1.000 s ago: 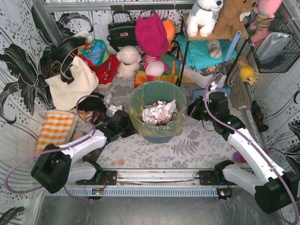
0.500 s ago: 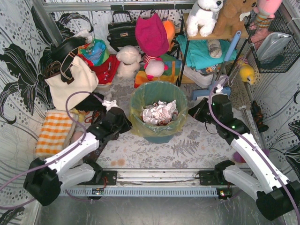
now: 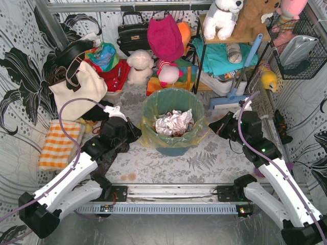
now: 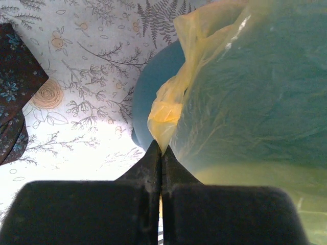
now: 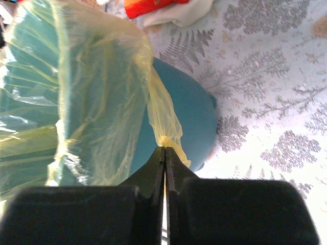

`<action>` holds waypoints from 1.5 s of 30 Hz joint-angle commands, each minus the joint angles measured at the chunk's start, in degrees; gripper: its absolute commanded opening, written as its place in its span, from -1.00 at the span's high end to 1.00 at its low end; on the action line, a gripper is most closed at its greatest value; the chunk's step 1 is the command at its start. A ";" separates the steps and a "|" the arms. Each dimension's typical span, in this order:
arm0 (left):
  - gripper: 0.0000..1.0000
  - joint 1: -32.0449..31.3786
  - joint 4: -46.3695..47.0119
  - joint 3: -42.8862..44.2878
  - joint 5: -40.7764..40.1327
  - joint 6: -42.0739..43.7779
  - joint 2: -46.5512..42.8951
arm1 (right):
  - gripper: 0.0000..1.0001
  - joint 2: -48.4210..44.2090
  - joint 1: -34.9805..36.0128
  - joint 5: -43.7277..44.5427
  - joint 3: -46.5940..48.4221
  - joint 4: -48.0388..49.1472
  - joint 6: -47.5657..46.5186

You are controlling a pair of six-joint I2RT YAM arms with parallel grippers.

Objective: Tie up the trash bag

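The yellow translucent trash bag point(image 3: 173, 109) lines a teal bucket point(image 3: 172, 149) at the middle of the table, with crumpled white-and-red paper point(image 3: 173, 122) inside. My left gripper point(image 3: 134, 136) sits at the bucket's left side, shut on a pinch of the trash bag's folded-over rim point(image 4: 164, 115). My right gripper point(image 3: 212, 126) sits at the bucket's right side, shut on the rim's film point(image 5: 166, 127) there. In both wrist views the yellow film runs straight into the closed jaws, stretched away from the bucket wall.
A cream tote bag point(image 3: 76, 92) and an orange checked cloth point(image 3: 59, 143) lie at the left. Plush toys point(image 3: 140, 66), a black handbag point(image 3: 132, 33) and a shelf point(image 3: 225, 51) crowd the back. A wire basket point(image 3: 299, 48) hangs at the right.
My left gripper has shut on the trash bag's left rim and risen, and my right gripper has moved a little outward, pulling the film away from the bucket.
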 commanded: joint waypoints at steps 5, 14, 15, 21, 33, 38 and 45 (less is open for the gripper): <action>1.00 -0.24 0.93 3.15 0.65 1.81 2.61 | 0.62 1.23 0.16 0.01 -0.41 -2.66 0.64; 1.00 -0.20 0.70 3.54 0.82 1.91 3.25 | -0.13 8.60 0.16 -5.42 -1.38 2.59 0.48; 1.00 -0.26 0.68 3.54 0.91 1.91 3.27 | -0.10 9.20 0.16 -5.68 -1.96 3.04 0.42; 1.00 -0.27 0.61 3.93 1.04 1.94 3.81 | -0.08 12.28 0.11 -8.65 -5.78 8.48 1.59; 1.00 -0.24 -0.55 4.64 0.71 1.84 3.33 | 0.17 15.70 0.07 -7.40 -9.72 14.93 2.11; 1.00 -0.27 -0.99 4.98 0.41 1.74 2.80 | 0.26 16.10 -0.10 -6.70 -10.67 15.88 2.31; 1.00 -0.20 -1.79 5.53 -0.04 0.39 1.00 | 1.00 13.88 -0.29 -6.52 -9.47 13.63 0.77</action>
